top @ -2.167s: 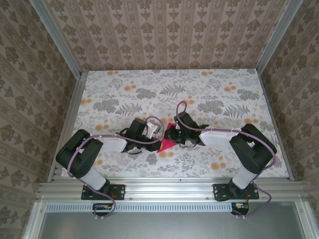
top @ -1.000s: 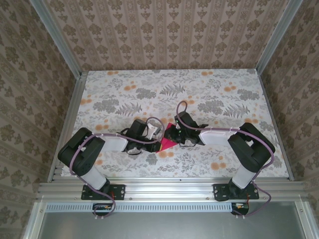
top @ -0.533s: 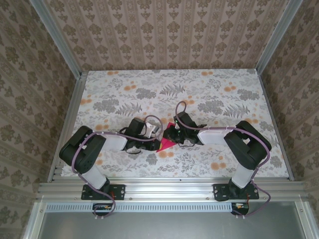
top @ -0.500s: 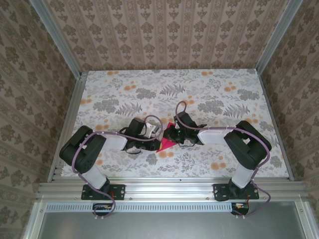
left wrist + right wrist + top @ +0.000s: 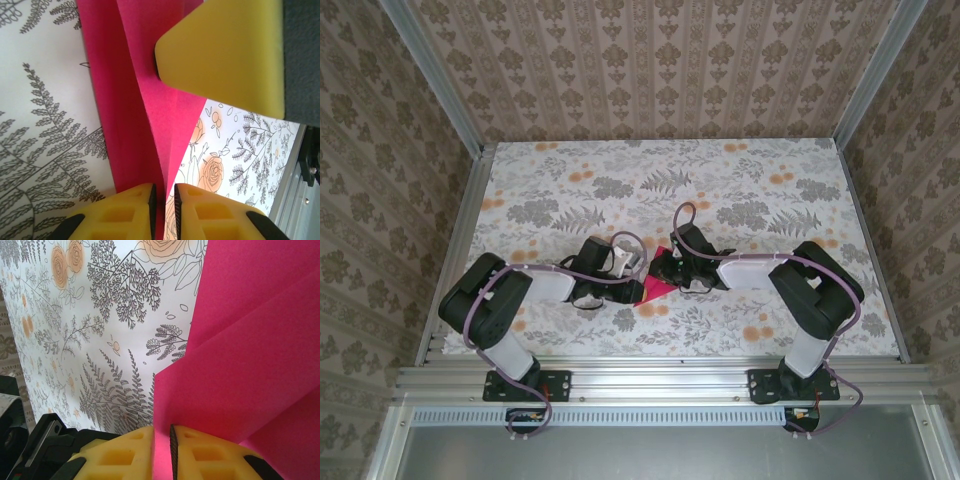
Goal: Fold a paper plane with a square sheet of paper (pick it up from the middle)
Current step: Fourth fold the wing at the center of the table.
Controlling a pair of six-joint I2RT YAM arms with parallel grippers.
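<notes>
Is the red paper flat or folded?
Folded. The magenta-red paper lies in overlapping layers with straight slanted edges, and the left wrist view shows a raised crease running along it.

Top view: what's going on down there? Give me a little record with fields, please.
object: folded paper, magenta-red, in several creased layers
place: low over the floral table, between the two arms
right gripper: partly open around an edge of the paper
left gripper: paper runs into its narrow gap; grip uncertain
</notes>
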